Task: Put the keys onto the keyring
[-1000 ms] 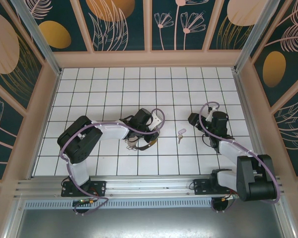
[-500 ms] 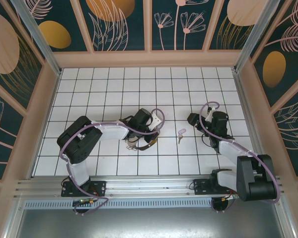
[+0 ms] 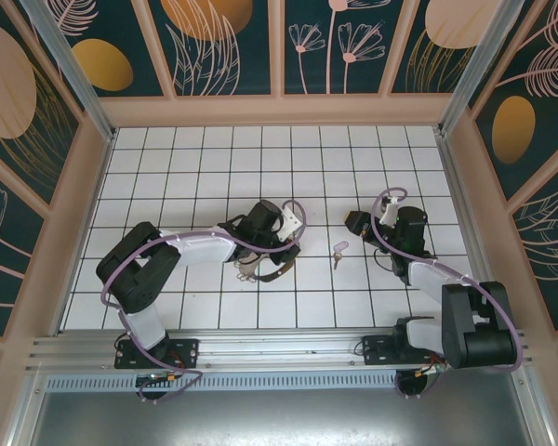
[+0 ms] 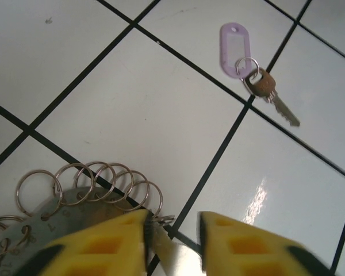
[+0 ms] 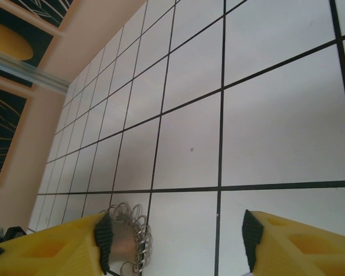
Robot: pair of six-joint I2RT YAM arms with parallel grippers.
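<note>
The key, short and silvery, lies flat on the white tiles with a lilac tag on its small ring; in the top view the key is between the two arms. The keyring, a grey plate edged with wire rings, lies under my left gripper. Its yellow fingers stand apart. A ring and a silvery strip lie below the left pad, and the right pad is clear of them. My right gripper hangs partly open over bare tiles, with the keyring by its left finger.
The keyring lies just below my left gripper, and my right gripper is to the right of the key. A beige raised wall frames the tiled floor. Purple cables loop over both wrists.
My left gripper was shut and now stands apart, and that arm's elbow has swung left. My right gripper has edged slightly left. The key has not moved.
</note>
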